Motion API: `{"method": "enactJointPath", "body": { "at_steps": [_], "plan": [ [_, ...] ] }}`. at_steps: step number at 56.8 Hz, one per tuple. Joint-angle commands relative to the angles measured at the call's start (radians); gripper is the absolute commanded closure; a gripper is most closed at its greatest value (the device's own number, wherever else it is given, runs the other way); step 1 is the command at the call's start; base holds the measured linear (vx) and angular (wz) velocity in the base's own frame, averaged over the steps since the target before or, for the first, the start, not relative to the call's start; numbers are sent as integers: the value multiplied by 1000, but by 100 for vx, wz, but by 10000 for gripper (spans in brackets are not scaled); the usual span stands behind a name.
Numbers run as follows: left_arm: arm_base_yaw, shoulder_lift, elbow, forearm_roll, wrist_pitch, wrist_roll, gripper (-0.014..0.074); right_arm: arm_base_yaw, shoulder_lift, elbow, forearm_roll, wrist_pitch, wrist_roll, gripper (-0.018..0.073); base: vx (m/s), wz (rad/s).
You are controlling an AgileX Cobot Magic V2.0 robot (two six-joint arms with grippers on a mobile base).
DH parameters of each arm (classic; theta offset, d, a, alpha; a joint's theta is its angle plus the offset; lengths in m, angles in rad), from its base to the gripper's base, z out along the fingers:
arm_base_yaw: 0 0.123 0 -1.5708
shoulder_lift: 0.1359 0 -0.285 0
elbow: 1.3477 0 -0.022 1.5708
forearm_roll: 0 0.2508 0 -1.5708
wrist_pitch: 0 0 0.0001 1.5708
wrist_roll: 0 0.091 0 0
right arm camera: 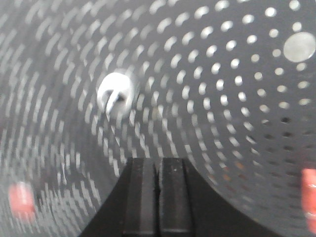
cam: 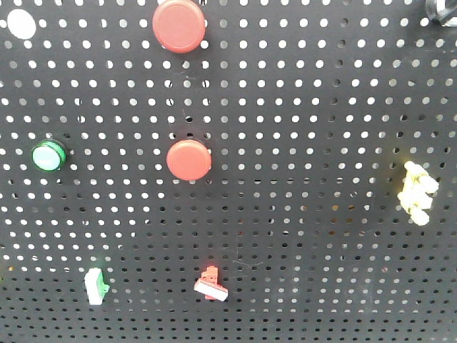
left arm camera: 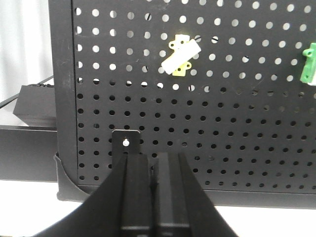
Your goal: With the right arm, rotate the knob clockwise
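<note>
- My right claw [right arm camera: 158,170] shows at 6 o'clock in my right wrist view, its two dark fingers pressed together with only a thin seam between them, holding nothing.
- That view is smeared with a swirling blur, so fine detail on the black pegboard [right arm camera: 237,98] is hard to read.
- The knob [right arm camera: 115,94] sits at about 11 o'clock from my right claw: a white round piece with a dark slot across its face, mounted on the pegboard and apart from my fingertips.
- A blurred red shape [right arm camera: 22,200] lies at 8 o'clock in the same view and another red patch [right arm camera: 309,195] at 4 o'clock; I cannot tell what either is.
- My left claw [left arm camera: 153,163] is also narrow, fingers together and empty, pointing at the lower part of the pegboard, which stands on the white desk [left arm camera: 276,219].
- Above my left claw, at 12 o'clock, a yellow switch [left arm camera: 181,58] sits tilted on the board, with a green switch [left arm camera: 309,63] at 2 o'clock.
- The front view shows two red round buttons [cam: 178,25] [cam: 188,159], one above the other, and a green round button [cam: 48,156] at 9 o'clock.
</note>
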Motion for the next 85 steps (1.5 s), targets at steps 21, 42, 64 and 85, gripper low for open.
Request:
{"method": "enactJointPath", "body": {
  "at_steps": [21,42,64,85],
  "plan": [
    [2,0,13,-8,-82,-6,603,-4,-334,747,-283,-645,-172,568,0,0],
    [2,0,13,-8,-82,-6,603,-4,-333,1104,-377,-759,-171,568,0,0],
    [2,0,13,-8,-82,-6,603,-23,-533,1347,-28,-787,-176,568,0,0],
    [2,0,13,-8,-82,-6,603,-266,-744,1521,128,-911,-206,568,0,0]
  ]
}}
